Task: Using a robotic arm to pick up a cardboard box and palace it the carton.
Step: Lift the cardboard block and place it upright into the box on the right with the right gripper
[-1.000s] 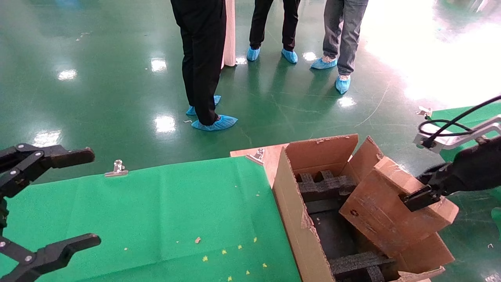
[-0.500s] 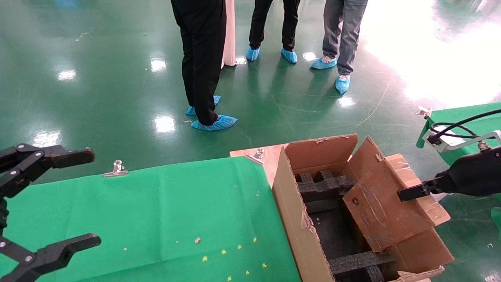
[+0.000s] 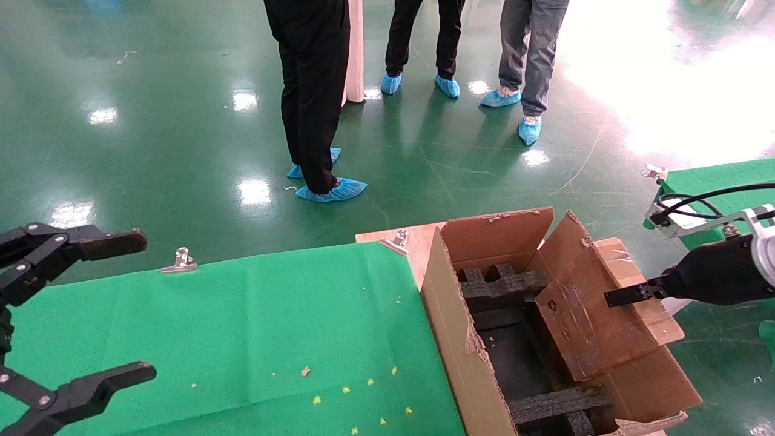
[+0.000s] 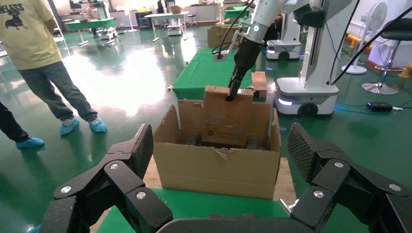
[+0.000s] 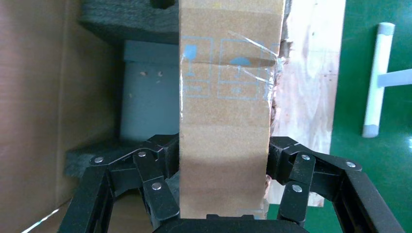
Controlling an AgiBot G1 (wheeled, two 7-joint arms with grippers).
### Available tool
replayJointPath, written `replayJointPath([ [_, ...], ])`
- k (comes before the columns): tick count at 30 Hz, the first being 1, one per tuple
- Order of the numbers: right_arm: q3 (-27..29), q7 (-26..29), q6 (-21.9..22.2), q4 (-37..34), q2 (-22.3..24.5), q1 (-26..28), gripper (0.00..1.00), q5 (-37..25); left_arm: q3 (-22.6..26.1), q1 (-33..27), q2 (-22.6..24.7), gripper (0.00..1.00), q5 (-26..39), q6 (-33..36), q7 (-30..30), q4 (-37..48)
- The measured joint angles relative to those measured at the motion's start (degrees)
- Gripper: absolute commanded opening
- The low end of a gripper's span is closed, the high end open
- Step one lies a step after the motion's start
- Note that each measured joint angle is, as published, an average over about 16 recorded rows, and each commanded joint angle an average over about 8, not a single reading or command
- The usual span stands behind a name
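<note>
At the carton's (image 3: 451,339) three o'clock wall, the cardboard box (image 3: 596,321) stands tilted, its lower end inside among black foam inserts (image 3: 499,290). Right gripper (image 3: 623,297) jaws clamp its upper edge. Left gripper (image 3: 79,309), jaws spread wide, hangs at nine o'clock over the green surface (image 3: 242,327).

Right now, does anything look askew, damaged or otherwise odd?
The cardboard box hangs tilted, half inside the carton, held in the right gripper. The carton's flaps are torn ragged. Small crumbs litter the green cloth.
</note>
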Motion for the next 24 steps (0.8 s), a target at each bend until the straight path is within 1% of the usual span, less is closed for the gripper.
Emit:
replayJointPath([
  [7,-0.8,3.1,4.4,2.0,-1.2,-1.9,0.00,-0.9,0.0,0.0,0.0,1.00,0.0,0.0,0.0,0.0],
  [13,-1.2,4.9,7.5,2.4,-2.8,-4.7,0.00,-1.0,0.0,0.0,0.0,1.00,0.0,0.0,0.0,0.0],
  [19,-1.1,5.5,9.8,1.0,-4.9,-8.4,0.00,0.0,0.0,0.0,0.0,1.00,0.0,0.0,0.0,0.0],
  [24,-0.5,5.0,10.8,-1.4,-6.8,-11.8,0.00,1.5,0.0,0.0,0.0,1.00,0.0,0.0,0.0,0.0],
])
